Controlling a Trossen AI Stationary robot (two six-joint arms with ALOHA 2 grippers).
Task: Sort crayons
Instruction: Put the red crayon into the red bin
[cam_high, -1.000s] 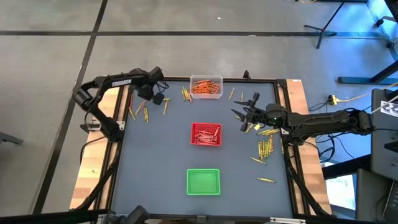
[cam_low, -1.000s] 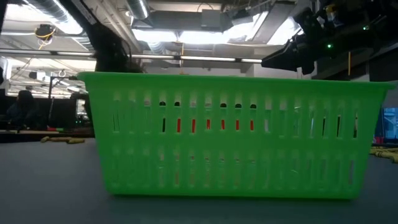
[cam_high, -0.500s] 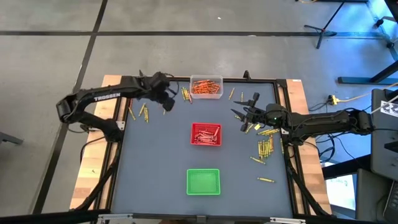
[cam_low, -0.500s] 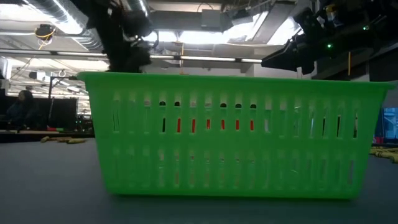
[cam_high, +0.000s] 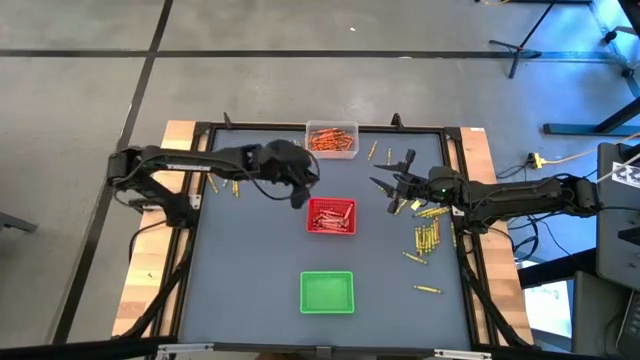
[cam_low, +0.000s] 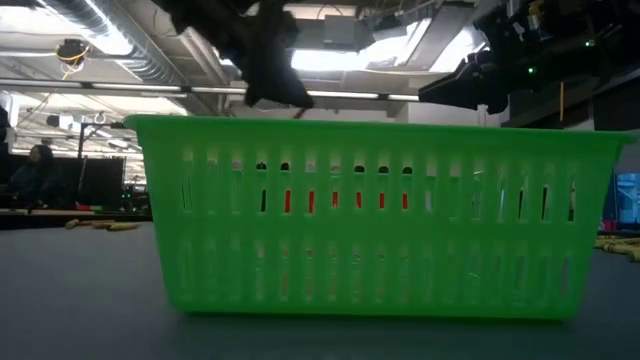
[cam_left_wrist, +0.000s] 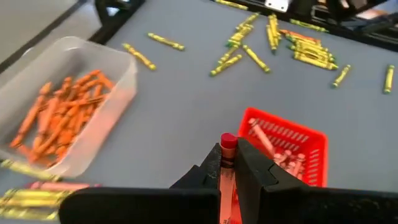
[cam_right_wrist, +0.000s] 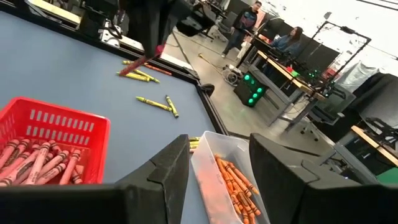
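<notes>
One red crayon (cam_left_wrist: 227, 163) is pinched upright in the left gripper (cam_left_wrist: 227, 171), which hangs beside the red tray (cam_high: 331, 215), itself holding more red crayons (cam_right_wrist: 34, 163). Orange crayons (cam_left_wrist: 59, 121) fill the clear tray (cam_high: 331, 139); yellow-green crayons (cam_high: 427, 238) lie scattered on the table (cam_high: 250, 260). The right gripper (cam_high: 385, 190) hovers unclenched, empty, near the scattered ones. The green tray (cam_high: 327, 292) sits nearer the table's front edge.

A robotics lab or workshop: beyond the right gripper (cam_right_wrist: 214, 165) stand work desks (cam_right_wrist: 292, 71) with one person standing and one seated, exposed ceiling ducts (cam_low: 100, 40), and tripod stands (cam_high: 530, 35).
</notes>
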